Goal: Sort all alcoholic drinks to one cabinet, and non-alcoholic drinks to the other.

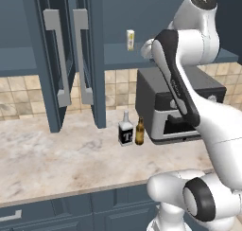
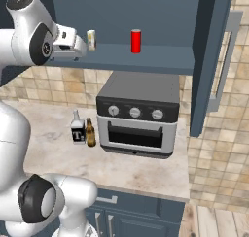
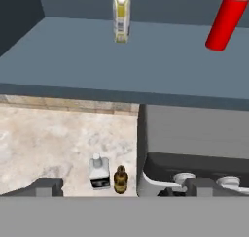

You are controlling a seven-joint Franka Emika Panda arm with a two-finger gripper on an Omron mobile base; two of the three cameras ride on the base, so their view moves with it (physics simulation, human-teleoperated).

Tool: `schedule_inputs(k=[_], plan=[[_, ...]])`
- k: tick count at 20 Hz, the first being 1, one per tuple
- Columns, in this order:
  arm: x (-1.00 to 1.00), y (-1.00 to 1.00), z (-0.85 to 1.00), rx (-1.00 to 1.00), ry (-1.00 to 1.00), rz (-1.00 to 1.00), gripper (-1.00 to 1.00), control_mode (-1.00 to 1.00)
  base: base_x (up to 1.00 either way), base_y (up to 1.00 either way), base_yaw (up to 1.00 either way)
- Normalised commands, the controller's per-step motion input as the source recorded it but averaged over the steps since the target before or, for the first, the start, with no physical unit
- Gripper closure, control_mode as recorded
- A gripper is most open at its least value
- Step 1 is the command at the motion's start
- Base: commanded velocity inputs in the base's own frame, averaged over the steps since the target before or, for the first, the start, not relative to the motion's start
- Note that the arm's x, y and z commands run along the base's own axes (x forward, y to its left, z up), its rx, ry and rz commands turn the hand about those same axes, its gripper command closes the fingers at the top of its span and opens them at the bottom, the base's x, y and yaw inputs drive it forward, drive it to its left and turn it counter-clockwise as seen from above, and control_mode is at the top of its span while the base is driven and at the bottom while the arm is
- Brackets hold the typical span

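A carton and a can stand on the shelf [image 3: 121,66] of the open right cabinet [image 2: 146,61]: the pale cream-white carton [image 2: 91,40] [image 3: 121,17] [image 1: 130,39] on the left, the red can [image 2: 136,41] [image 3: 226,22] to its right. On the counter below stand the clear liquor bottle [image 1: 125,130] [image 2: 77,129] [image 3: 98,173] and, right beside it, the brown beer bottle [image 1: 140,131] [image 2: 90,132] [image 3: 120,180]. My gripper [image 2: 79,47] [image 3: 125,186] hovers open and empty at the shelf's front edge, just short of the cream carton.
A grey toaster oven [image 2: 138,114] [image 1: 175,102] sits on the counter under the right cabinet, next to the bottles. The left cabinet's doors [image 1: 71,59] hang open over the marble counter [image 1: 56,154]. The right cabinet's door [image 2: 214,61] stands open at the far right.
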Motion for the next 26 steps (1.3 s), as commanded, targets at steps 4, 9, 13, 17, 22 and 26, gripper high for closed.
schedule_inputs(k=[4, 9, 13, 17, 22, 26], plan=[[-0.46, 0.00, -0.72, 0.01, 0.14, 0.00, -1.00, -1.00, 0.00, 0.00, 0.00], [-0.37, 0.00, -0.84, 0.03, 0.02, 0.00, -1.00, -1.00, 0.00, 0.00, 0.00], [-0.26, 0.00, -0.79, 0.04, 0.00, 0.00, -1.00, -1.00, 0.00, 0.00, 0.00], [-0.13, 0.02, -0.68, 0.00, 0.00, 0.00, -1.00, -1.00, 0.00, 0.00, 0.00], [0.00, 0.08, -0.51, 0.00, 0.00, -0.02, -1.00, -1.00, 0.00, 0.00, 0.00], [0.00, 0.16, -0.37, 0.00, 0.00, -0.05, -1.00, -1.00, 0.00, 0.00, 0.00]])
